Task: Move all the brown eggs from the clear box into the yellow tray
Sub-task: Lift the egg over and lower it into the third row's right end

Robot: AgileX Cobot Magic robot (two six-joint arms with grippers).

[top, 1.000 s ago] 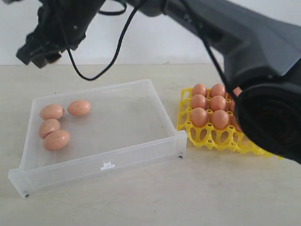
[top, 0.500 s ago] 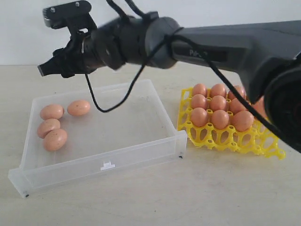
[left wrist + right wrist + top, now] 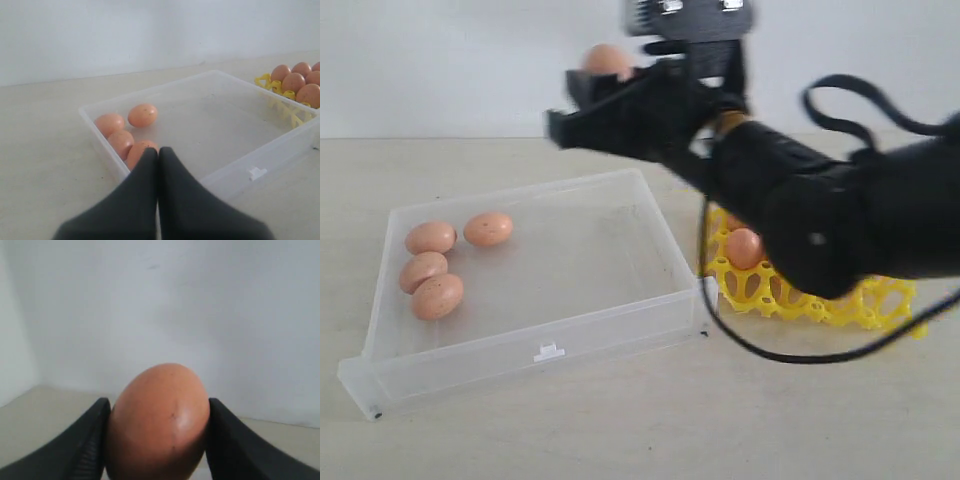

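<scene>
This looks like a robot test bench in a lab: a plain pale desk (image 3: 520,430) runs up to a blank white wall (image 3: 440,60) beyond the right tool (image 3: 157,440). Beneath and beside that tool sit a clear box (image 3: 620,325) and a yellow tray (image 3: 885,300), laid out under a black arm (image 3: 840,220) trailing a loose cable (image 3: 770,355).

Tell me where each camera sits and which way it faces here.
Exterior view: off the arms, looking down across the clear box and yellow tray; the right tool shows, holding an egg.
Left wrist view: low outside the box, facing its four eggs; shut left tool shows.
Right wrist view: raised, facing the wall; its fingers flank the egg.
Shared: exterior and left wrist show box, eggs, tray.
</scene>
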